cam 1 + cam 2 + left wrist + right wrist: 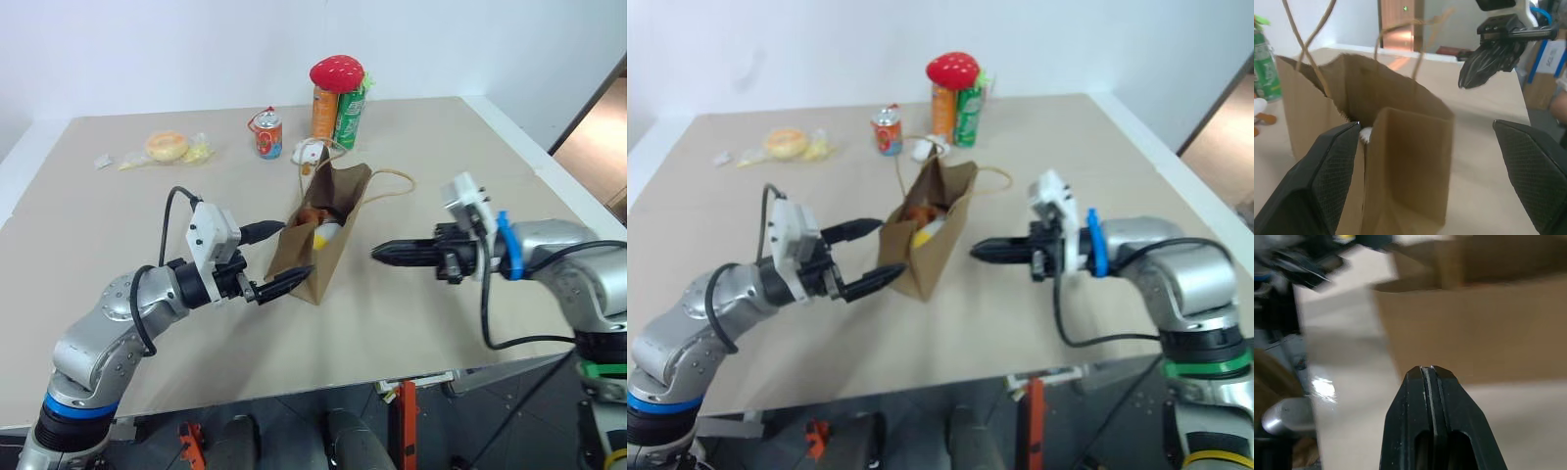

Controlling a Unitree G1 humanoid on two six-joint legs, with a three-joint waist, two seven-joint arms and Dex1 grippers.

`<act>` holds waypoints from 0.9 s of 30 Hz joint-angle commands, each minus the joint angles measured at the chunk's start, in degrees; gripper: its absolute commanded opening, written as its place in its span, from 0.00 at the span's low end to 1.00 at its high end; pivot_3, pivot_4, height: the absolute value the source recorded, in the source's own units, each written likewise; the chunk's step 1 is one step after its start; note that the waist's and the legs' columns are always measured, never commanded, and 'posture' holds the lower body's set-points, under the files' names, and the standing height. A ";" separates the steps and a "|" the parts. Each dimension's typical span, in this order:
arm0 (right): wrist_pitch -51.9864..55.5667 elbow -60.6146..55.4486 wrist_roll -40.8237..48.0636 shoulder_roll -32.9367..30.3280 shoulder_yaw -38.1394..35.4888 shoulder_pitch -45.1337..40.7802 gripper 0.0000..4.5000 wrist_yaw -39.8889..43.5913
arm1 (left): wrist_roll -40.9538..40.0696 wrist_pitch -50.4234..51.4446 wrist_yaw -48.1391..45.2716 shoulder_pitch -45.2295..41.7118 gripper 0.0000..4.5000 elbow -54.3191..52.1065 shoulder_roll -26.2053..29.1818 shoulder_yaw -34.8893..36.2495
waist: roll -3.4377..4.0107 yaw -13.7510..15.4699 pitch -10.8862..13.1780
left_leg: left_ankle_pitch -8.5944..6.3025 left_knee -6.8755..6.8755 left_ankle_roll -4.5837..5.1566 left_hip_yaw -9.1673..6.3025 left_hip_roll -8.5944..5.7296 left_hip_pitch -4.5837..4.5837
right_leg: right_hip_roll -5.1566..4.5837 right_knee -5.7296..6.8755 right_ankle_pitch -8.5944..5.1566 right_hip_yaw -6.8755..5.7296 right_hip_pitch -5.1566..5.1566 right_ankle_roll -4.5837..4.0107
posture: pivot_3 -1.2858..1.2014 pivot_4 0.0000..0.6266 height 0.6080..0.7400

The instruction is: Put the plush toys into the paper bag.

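The bag (pixel 323 235) stands upright mid-table between my two grippers, mouth up, with the bear (pixel 315 214) and the yellow-and-white toy (pixel 328 232) already showing inside it. My left gripper (pixel 279 258) is spread wide with its fingers to either side of the bag's near corner, holding nothing, and is the nearer one. My right gripper (pixel 384 253) is closed and empty, its tip pointing at the bag's side, just apart. No writing on the cans (pixel 337 115) behind is legible.
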 commanded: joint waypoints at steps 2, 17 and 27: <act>-2.59 -6.81 -0.76 5.48 2.27 0.16 0.01 -5.76 | 3.45 -2.62 1.09 1.33 1.00 -1.56 -0.21 -0.78 | -0.01 0.25 -0.01 | -0.02 -0.01 -0.02 -0.01 0.00 -0.03 | -0.01 0.00 0.00 0.00 0.00 0.00 | 0.52 0.24 1.00; -8.22 -5.38 -6.85 11.89 8.63 -2.40 0.01 -10.29 | 9.84 -5.18 4.13 -0.57 1.00 1.04 -5.74 -5.18 | -0.02 0.39 -0.01 | -0.01 0.01 -0.02 -0.02 -0.02 -0.05 | -0.02 0.00 0.01 0.00 -0.01 0.00 | 0.52 0.24 1.00; -9.47 -5.61 -9.38 12.51 10.05 -1.93 0.01 -10.59 | 8.79 -2.18 8.53 -4.09 1.00 5.32 -11.04 -4.43 | -0.03 0.42 -0.02 | -0.01 0.02 -0.02 -0.02 -0.03 -0.04 | -0.03 0.00 0.09 0.00 0.01 0.12 | 0.52 0.24 1.00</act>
